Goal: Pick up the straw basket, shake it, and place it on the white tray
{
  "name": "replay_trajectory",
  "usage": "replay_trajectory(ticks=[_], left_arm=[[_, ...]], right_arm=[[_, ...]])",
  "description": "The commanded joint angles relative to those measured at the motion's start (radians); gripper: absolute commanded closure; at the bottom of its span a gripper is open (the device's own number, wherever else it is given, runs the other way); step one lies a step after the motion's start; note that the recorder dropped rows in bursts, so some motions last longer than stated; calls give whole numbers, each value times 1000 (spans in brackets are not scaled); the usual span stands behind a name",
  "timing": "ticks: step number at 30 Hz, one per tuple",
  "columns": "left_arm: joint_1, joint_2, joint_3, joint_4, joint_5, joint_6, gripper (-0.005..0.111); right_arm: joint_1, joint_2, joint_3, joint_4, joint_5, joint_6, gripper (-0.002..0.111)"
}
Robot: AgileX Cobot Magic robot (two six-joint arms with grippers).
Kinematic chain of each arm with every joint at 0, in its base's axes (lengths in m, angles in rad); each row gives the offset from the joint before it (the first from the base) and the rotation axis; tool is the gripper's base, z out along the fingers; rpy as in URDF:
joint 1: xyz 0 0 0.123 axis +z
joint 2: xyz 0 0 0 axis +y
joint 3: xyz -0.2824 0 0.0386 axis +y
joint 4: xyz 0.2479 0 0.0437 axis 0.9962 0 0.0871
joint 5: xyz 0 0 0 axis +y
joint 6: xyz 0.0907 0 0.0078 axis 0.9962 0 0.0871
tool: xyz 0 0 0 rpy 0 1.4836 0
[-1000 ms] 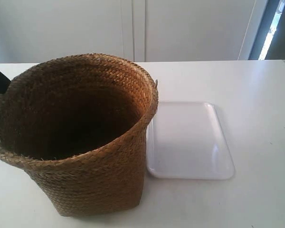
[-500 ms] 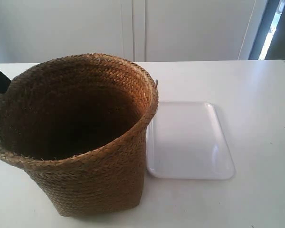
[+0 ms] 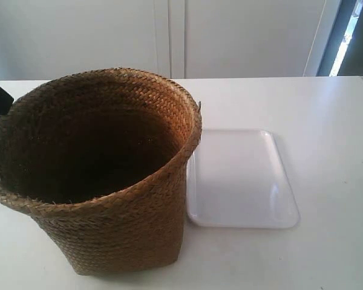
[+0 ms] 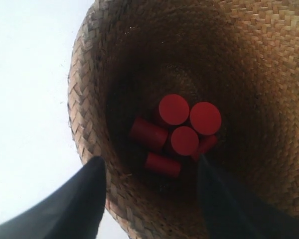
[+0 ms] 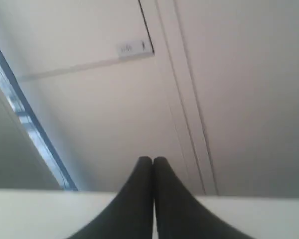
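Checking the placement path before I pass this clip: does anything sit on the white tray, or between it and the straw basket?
Nothing visible does. The white tray lies bare right beside the straw basket, and no object shows between them.

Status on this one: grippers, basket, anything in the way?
Left gripper open, straddling straw basket rim. Right gripper shut, empty. Basket down beside white tray, red cylinders inside. Nothing on tray.
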Motion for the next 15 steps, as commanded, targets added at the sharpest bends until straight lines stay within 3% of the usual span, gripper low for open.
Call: replay_trajectory(ticks=[1, 6, 8, 11, 15], left_arm=[[-4, -9, 7, -18, 4, 5, 48], [-4, -9, 7, -18, 4, 5, 48], [-4, -9, 7, -18, 4, 5, 48], [-4, -9, 7, -18, 1, 5, 48], [-4, -9, 7, -14, -5, 5, 48]], right_arm=[[-6, 172, -192, -479, 332, 262, 108], [-6, 294, -305, -941, 610, 407, 97], [-6, 317, -298, -1027, 654, 543, 91], [-6, 340, -296, -984, 683, 548, 79], [-6, 351, -296, -757, 722, 382, 51]])
